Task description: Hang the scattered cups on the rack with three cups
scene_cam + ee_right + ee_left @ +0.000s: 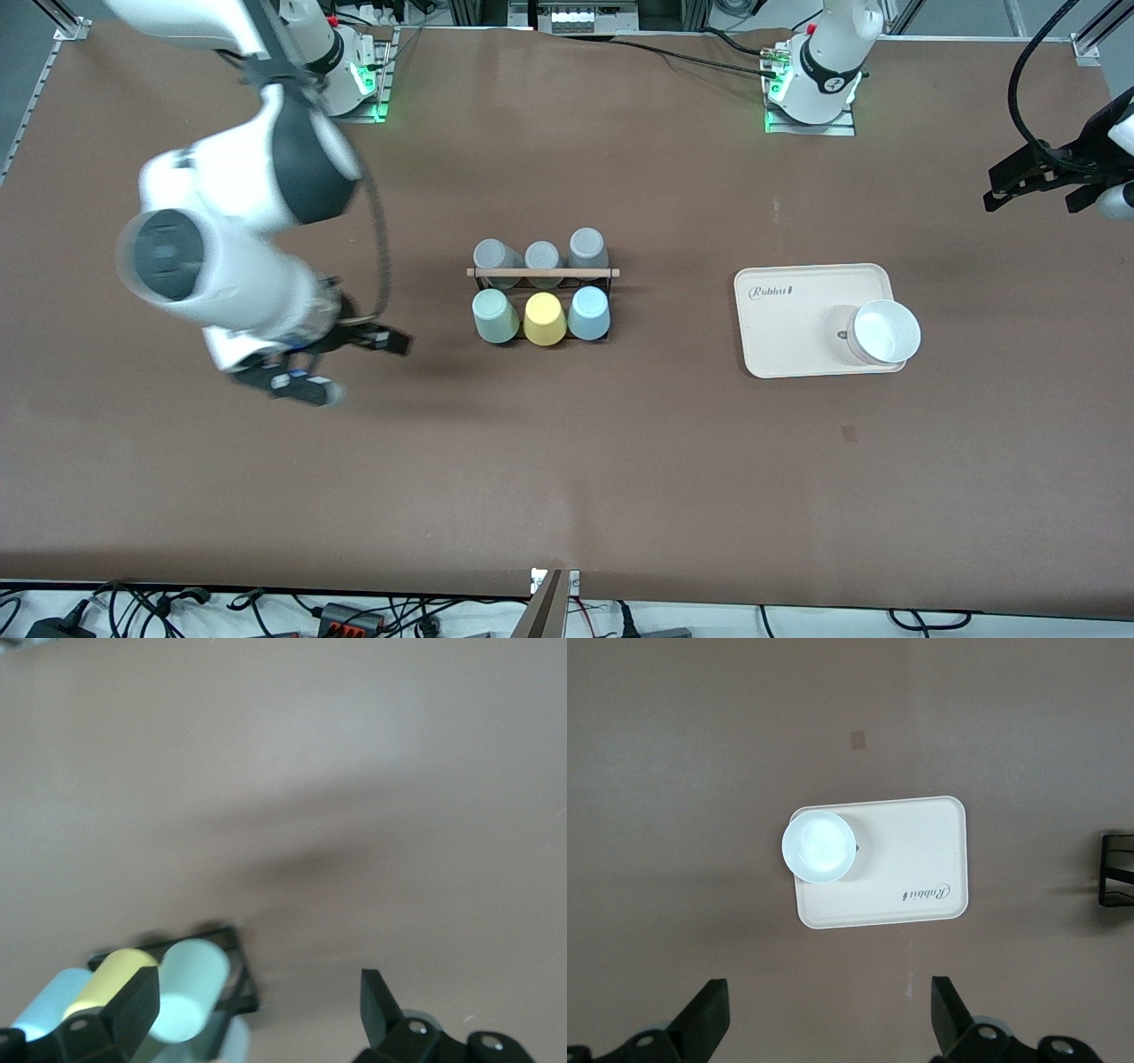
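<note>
matt cups (540, 317), wooden rod (542, 272), wire rack (606, 288)

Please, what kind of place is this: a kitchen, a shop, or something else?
Most likely a robotics lab, not a kitchen. Two white robot arms are bolted along one edge of a brown table, cables and power plugs lie along its other edge, and only a cup rack and a tray with a bowl are set out.

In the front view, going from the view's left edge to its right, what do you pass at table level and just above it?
right gripper → mint green cup → yellow cup → light blue cup → beige tray → white bowl → left gripper
</note>
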### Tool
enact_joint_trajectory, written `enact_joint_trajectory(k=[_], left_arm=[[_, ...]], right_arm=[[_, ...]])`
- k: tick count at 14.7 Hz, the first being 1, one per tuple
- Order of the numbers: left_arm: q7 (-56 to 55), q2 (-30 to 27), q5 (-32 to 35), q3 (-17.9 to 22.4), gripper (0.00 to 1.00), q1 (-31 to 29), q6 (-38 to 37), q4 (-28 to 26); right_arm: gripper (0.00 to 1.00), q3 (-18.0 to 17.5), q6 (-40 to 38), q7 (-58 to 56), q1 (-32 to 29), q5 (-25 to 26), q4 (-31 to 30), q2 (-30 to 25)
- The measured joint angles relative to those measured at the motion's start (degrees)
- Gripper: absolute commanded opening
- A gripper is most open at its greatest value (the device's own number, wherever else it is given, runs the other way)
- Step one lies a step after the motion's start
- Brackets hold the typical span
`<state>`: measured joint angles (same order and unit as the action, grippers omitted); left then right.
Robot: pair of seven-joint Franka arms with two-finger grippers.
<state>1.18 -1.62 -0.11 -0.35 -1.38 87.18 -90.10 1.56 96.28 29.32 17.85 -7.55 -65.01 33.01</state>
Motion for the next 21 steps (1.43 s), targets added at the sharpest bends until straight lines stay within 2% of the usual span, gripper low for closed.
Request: enact_joint_trajectory(k=[4, 11, 14, 18, 21], left_arm=[[0.0, 0.0, 0.0, 0.0, 1.0, 0.0, 0.0, 0.0], [0.0, 0.4, 0.0, 0.3, 1.0, -0.1, 0.3, 1.0], [0.0, 1.9, 0.0, 0.3, 1.0, -0.1, 0.3, 3.3], [0.0, 2.9, 0.0, 0.5, 1.0, -0.8, 0.0, 4.1], [0.0, 2.9, 0.0, 0.5, 1.0, -1.6, -0.1, 4.2]], right_arm=[[1.0, 0.0, -1.6, -12.4, -7.7, 2.1, 0.5, -2.5], [1.0, 0.0, -4.8, -25.6, -16.5, 6.1, -0.6, -10.1], [1.0, -0.1, -3.0, -31.1, -19.2, 6.1, -4.4, -13.0], [1.0, -0.8, -0.6, -31.9, -19.2, 8.1, -10.2, -17.3], [1.0, -1.0, 1.9, -31.9, -19.2, 8.6, -17.0, -21.7]])
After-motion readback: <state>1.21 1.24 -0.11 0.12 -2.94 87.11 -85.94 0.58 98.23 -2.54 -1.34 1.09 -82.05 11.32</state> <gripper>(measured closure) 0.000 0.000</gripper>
